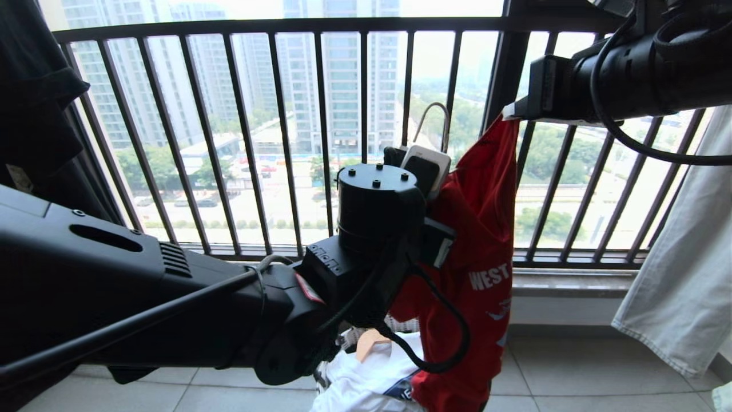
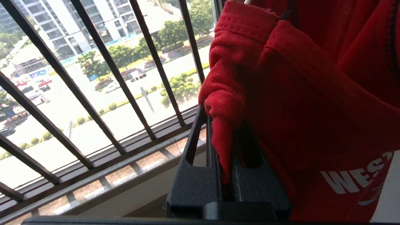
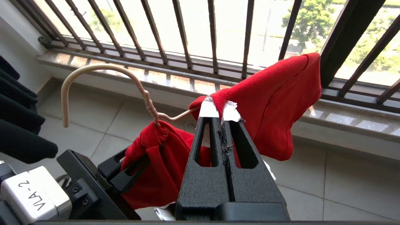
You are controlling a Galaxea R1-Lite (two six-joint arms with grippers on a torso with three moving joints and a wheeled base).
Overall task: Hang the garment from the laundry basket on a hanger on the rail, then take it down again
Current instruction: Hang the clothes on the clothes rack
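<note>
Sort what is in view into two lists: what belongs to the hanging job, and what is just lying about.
Belongs to the job:
- red short-sleeved T-shirt
- thin cream-white wire hanger, inside the shirt
- left gripper, shut on the shirt
- right gripper, shut on the shirt

Just lying about:
- white printed T-shirt in the laundry basket
- black garment hanging at left
- white cloth hanging at right
- dark barred window railing

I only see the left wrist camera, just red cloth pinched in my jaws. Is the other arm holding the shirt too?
Observer: Yes. The right gripper is shut on another fold of the red T-shirt, higher up.
Operator: Is the hanger inside it?
Observer: The wire hanger pokes its neck out of the shirt, and its hook hangs on nothing.
Operator: What's underneath?
Observer: A white T-shirt lies below the red one.
</note>
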